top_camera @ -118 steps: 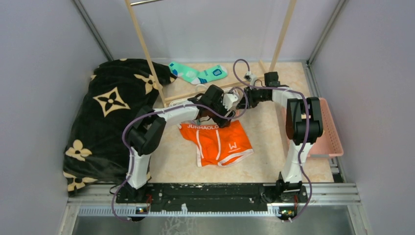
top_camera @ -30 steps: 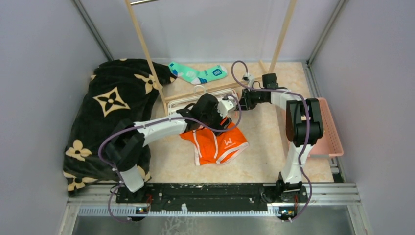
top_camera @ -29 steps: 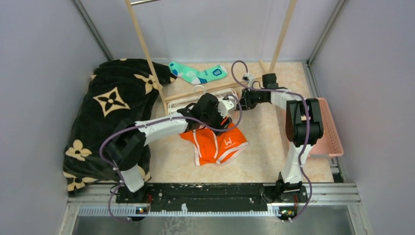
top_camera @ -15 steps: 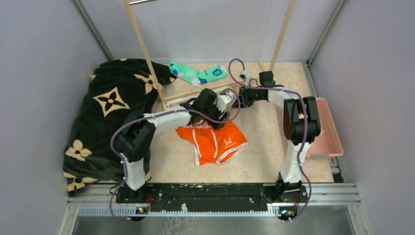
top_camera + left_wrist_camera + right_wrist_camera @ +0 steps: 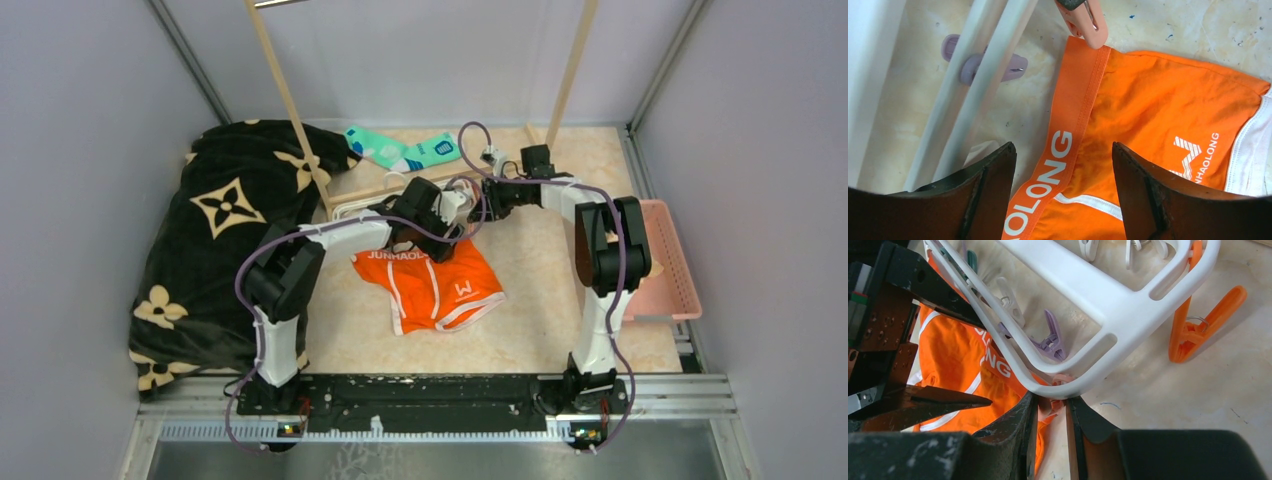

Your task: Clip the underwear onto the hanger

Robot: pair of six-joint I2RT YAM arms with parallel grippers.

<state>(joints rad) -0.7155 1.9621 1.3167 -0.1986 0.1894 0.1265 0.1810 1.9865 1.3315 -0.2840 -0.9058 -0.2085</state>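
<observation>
The underwear [image 5: 435, 285] has slid left; your left gripper [image 5: 1063, 155] hangs open, empty, above it. Your right gripper [image 5: 1050, 407] pinches a peach clip [image 5: 1089, 27] on the hanger [image 5: 1088, 295].

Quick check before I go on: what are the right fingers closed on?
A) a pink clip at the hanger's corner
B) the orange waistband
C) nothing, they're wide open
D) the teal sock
A: in the right wrist view the right fingers pinch a pink clip just under the rounded corner of the white hanger.
</observation>
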